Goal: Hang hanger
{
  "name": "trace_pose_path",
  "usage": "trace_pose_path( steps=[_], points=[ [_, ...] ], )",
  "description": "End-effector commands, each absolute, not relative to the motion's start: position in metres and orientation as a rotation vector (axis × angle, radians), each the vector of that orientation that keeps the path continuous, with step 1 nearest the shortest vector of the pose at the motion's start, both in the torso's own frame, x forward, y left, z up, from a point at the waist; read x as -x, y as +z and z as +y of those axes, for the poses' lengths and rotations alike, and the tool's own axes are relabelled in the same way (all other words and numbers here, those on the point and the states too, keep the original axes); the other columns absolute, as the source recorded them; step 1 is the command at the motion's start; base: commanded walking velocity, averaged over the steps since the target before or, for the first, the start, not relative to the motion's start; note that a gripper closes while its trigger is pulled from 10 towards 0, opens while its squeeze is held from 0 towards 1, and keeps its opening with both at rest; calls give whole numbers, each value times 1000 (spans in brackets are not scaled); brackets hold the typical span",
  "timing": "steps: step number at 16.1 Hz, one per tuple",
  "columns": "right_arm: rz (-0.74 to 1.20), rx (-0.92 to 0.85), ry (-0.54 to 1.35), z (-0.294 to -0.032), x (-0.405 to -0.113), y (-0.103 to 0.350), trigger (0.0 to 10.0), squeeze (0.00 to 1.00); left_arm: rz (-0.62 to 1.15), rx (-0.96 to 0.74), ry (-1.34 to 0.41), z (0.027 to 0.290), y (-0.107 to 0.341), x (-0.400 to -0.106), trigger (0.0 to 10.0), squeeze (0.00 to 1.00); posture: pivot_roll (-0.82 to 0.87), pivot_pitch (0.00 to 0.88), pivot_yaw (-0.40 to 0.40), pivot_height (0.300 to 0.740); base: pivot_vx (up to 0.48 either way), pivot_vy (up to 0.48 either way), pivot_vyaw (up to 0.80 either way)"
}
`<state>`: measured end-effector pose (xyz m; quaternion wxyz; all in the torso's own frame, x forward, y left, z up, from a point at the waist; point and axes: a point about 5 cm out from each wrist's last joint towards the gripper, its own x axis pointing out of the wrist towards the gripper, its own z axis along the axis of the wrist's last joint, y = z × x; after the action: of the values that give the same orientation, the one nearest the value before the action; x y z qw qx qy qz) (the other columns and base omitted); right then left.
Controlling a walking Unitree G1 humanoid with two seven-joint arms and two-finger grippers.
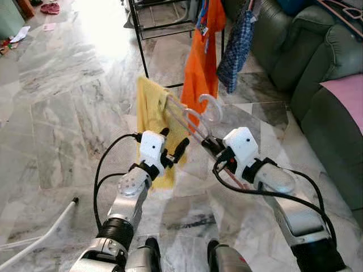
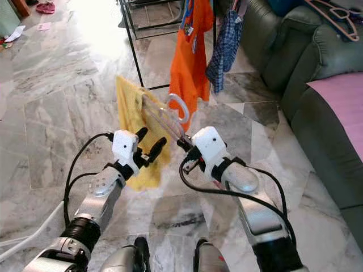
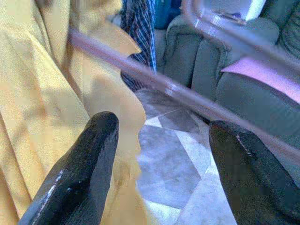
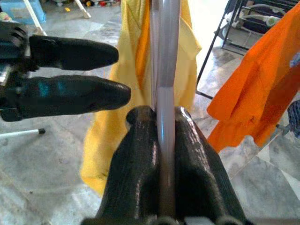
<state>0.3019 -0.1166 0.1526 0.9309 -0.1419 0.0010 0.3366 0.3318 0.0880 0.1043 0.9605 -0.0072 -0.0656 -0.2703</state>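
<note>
Closest to me my right gripper is clamped on the hanger, which carries a yellow shirt out in front, while my left gripper sits spread just beside that shirt, holding nothing. Under them I see marble floor, a white pole down to my left. Farther off stand a black rack with an orange shirt and a checked cloth, and a green sofa to my right.

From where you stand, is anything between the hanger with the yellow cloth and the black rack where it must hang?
Nothing stands on the floor between them. The right tool holds the hanger with the yellow cloth just before the rack. An orange shirt and a checked cloth already hang there.
</note>
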Motion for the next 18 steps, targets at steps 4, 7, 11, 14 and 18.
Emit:
trace_pose_path(
  steps=[4, 7, 11, 14, 18],
  points=[
    [-56, 263, 707, -103, -303, 160, 0, 0, -171, -17, -435, 98, 113, -339, 10000, 0, -254, 229, 46, 740, 0, 0, 0],
    [-56, 252, 746, -98, -297, 159, 0, 0, -173, 9, -399, 94, 119, -345, 10000, 0, -261, 228, 38, 740, 0, 0, 0],
    [-53, 241, 776, -94, -292, 159, 0, 0, -176, 24, -379, 88, 121, -348, 10000, 0, -274, 221, 36, 740, 0, 0, 0],
    [-47, 230, 822, -89, -285, 158, 0, 0, -175, 3, -310, 91, 122, -352, 10000, 0, -280, 219, 38, 740, 0, 0, 0],
    [-35, 226, 830, -90, -280, 154, 0, 0, -213, -51, -232, 103, 130, -358, 10000, 0, -283, 218, 36, 740, 0, 0, 0]
  ],
)
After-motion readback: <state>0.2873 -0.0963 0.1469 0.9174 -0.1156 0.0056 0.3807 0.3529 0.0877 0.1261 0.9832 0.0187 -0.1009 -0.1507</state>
